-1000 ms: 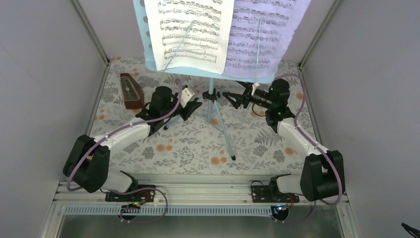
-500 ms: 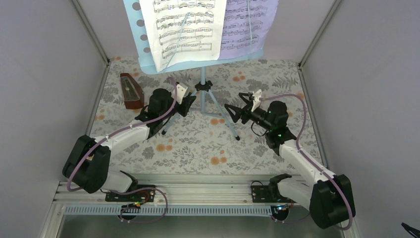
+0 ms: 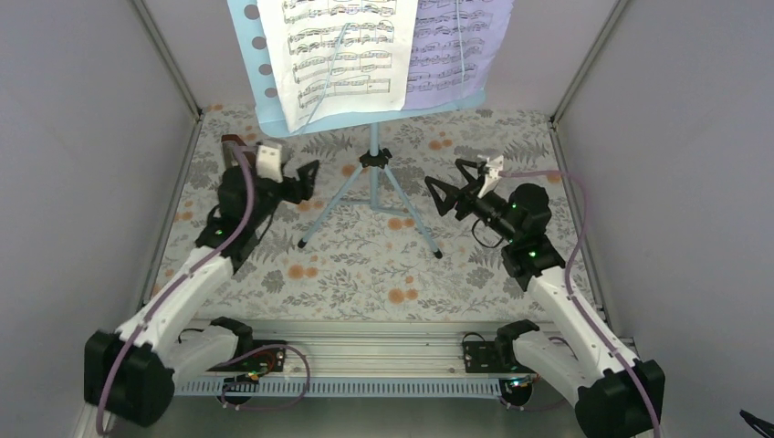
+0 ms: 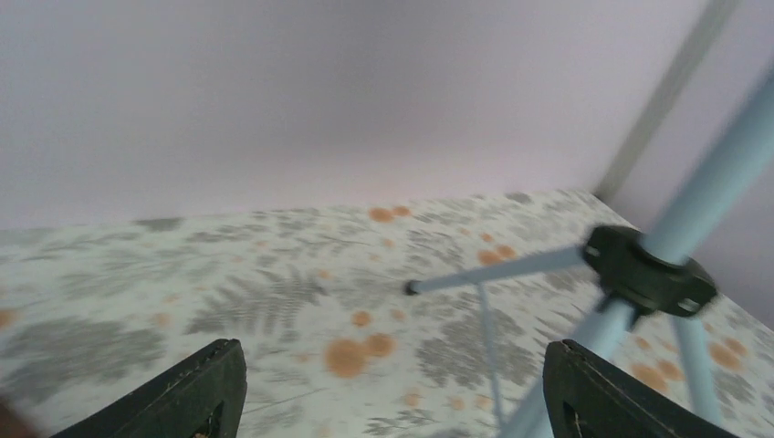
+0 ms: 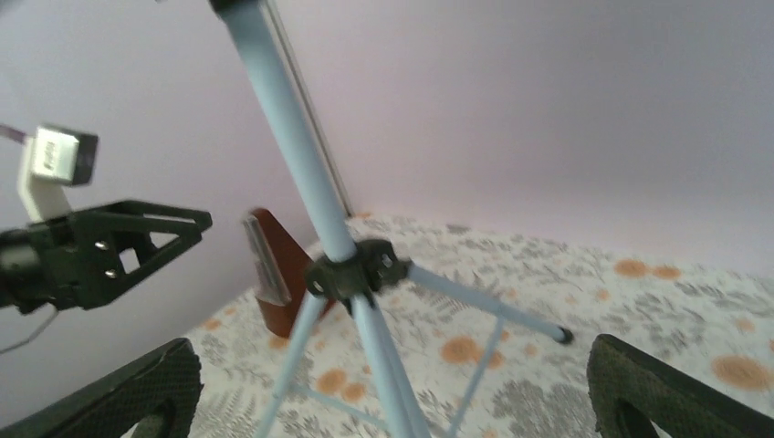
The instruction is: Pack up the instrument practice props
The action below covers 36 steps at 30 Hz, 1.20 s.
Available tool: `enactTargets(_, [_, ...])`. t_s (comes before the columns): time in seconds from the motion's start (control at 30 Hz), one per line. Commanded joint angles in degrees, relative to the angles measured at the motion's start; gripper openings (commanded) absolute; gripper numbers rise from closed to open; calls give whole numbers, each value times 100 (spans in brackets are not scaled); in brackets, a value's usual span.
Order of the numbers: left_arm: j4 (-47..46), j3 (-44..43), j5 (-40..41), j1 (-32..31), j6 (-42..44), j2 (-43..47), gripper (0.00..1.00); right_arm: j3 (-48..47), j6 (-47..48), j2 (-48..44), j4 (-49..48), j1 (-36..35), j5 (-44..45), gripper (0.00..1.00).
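The pale-blue music stand (image 3: 372, 137) stands upright at the back centre on its tripod legs (image 3: 333, 205). White sheet music (image 3: 338, 55) and a lilac page (image 3: 452, 46) rest on its desk. The reddish-brown metronome (image 3: 230, 140) is mostly hidden behind my left wrist; the right wrist view shows the metronome (image 5: 274, 269) beyond the tripod hub (image 5: 356, 269). My left gripper (image 3: 294, 182) hangs open, left of the stand and clear of it, with the hub (image 4: 648, 274) to its right. My right gripper (image 3: 449, 185) is open, facing the stand from the right, holding nothing.
A floral cloth (image 3: 365, 274) covers the table. Grey walls (image 3: 82, 182) close in on the left, right and back. The stand's legs spread to black feet at the front left (image 3: 301, 245) and front right (image 3: 437, 255).
My left gripper has opened, let go of the stand near its hub and swung left toward the metronome. Earlier the stand shifted back and left. My right gripper drew back slightly.
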State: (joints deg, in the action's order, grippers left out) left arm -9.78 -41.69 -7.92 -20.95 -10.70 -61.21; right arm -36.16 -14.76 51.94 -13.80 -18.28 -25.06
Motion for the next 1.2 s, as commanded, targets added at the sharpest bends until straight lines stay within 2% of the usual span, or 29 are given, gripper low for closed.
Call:
enactTargets(0.0, [1221,62,170,749,-349,883,82,-612,-539,-140,265,17,-500,100])
enactTargets(0.13, [2170,-460,-579,1641,-336,1250,83,-1153,-681,-37,683,-2,-965,99])
enactTargets(0.27, [2678,-1081,-1835,2216,-382,1549,82,-1665,-879,50,1141,-53,-1244,95])
enactTargets(0.4, [3239,-2058,-3080,2341,-504,1540,79,-1986,-1179,135,1009,-404,-1485,92])
enactTargets(0.47, [3417,-2578,-3586,2341,-644,1471,74,-2240,-1182,253,1065,-681,-1398,91])
enactTargets(0.67, [3408,-3744,-4872,2343,-1289,1170,65,-2947,-1255,726,1030,-1415,-1247,84])
enactTargets(0.9, [3383,-4462,-5082,2341,-1627,720,60,-3808,-1571,1327,844,-1850,-1141,77])
enactTargets(1.0, [3228,-4642,-5198,2341,-1758,546,54,-4212,-1780,1652,762,-1926,-1291,76])
enactTargets(1.17, [3425,-4945,-5013,2326,-1682,260,49,-4869,-2052,2163,843,-1968,-1279,73])
